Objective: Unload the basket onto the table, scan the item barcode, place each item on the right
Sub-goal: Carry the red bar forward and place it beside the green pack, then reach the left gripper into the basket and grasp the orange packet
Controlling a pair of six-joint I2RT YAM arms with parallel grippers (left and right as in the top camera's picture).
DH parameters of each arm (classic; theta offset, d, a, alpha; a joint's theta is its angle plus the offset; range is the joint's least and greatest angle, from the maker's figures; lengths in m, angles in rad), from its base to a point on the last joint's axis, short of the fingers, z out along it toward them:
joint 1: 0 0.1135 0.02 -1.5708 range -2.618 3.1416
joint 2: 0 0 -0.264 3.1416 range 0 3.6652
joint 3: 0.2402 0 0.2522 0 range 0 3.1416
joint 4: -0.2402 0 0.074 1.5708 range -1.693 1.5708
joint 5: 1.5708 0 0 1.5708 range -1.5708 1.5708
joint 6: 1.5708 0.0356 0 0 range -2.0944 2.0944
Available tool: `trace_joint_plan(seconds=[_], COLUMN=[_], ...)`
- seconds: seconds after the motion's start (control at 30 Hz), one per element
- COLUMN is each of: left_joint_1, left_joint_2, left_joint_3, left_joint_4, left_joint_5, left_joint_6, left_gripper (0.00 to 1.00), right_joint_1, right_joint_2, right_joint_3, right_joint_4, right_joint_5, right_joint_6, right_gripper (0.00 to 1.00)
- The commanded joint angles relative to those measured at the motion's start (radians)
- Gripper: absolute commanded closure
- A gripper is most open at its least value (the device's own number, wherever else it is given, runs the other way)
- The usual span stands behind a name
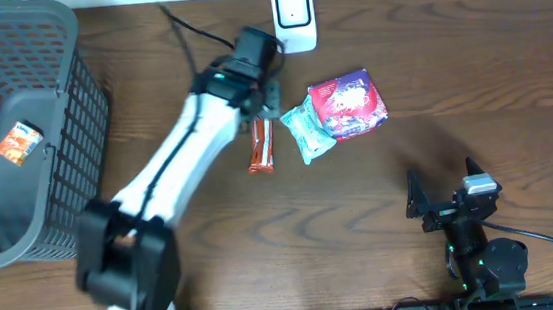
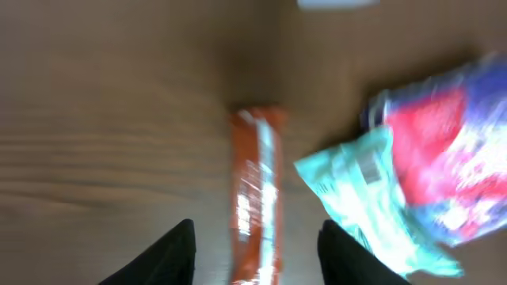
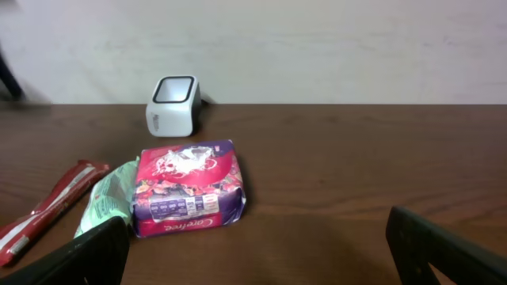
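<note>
The item, an orange snack bar (image 1: 260, 146), lies flat on the wooden table just below the white barcode scanner (image 1: 293, 15). My left gripper (image 1: 267, 101) hangs over the bar's upper end. In the left wrist view the left gripper (image 2: 257, 229) is open, its two dark fingers standing either side of the bar (image 2: 257, 190) without touching it; the picture is blurred. My right gripper (image 1: 447, 192) rests near the front right, open and empty (image 3: 255, 233). From the right wrist, the bar (image 3: 47, 207) and the scanner (image 3: 172, 105) show at left.
A teal packet (image 1: 307, 132) and a purple and red pack (image 1: 348, 104) lie right of the bar, overlapping. A dark mesh basket (image 1: 87, 111) at the far left holds a small orange packet (image 1: 19, 142). My left arm's cable (image 1: 180, 28) runs along the back.
</note>
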Motion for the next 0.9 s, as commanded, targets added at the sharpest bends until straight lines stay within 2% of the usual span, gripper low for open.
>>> trace_joint_plan(seconds=[0.0, 0.1, 0.23, 0.43, 0.53, 0.6, 0.7, 0.77, 0.87], left_joint_1=[0.106, 0.222, 0.435, 0.748, 0.854, 0.903, 0.936, 0.941, 0.939], left_joint_2=[-0.174, -0.263, -0.345, -0.340, -0.313, -0.285, -0.241, -0.198, -0.116], left_joint_3=[0.042, 0.042, 0.042, 0.042, 0.038, 0.037, 0.037, 0.037, 0.037], left_joint_4=[0.012, 0.031, 0.041, 0.009, -0.013, -0.013, -0.005, 0.005, 0.033], left_joint_5=[-0.161, -0.250, -0.286, -0.285, -0.285, -0.282, -0.282, -0.282, -0.281], left_joint_6=[0.026, 0.026, 0.021, -0.006, -0.072, -0.129, -0.121, -0.069, 0.073], left_gripper=[0.46, 0.37, 0.34, 0.17, 0.16, 0.16, 0.17, 0.17, 0.17], right_joint_1=[0.004, 0.004, 0.004, 0.004, 0.004, 0.004, 0.004, 0.004, 0.004], right_joint_2=[-0.004, -0.004, -0.004, -0.004, -0.004, -0.004, -0.004, -0.004, -0.004], right_joint_3=[-0.001, -0.001, -0.001, -0.001, -0.001, -0.001, -0.001, -0.001, -0.001], right_joint_4=[-0.004, -0.004, -0.004, -0.004, -0.004, -0.004, -0.004, -0.004, -0.004], right_joint_5=[-0.006, -0.006, -0.006, -0.006, -0.006, -0.006, -0.006, -0.006, -0.006], right_joint_6=[0.010, 0.010, 0.010, 0.010, 0.010, 0.010, 0.010, 0.010, 0.010], right_gripper=[0.01, 0.01, 0.01, 0.01, 0.01, 0.01, 0.01, 0.01, 0.01])
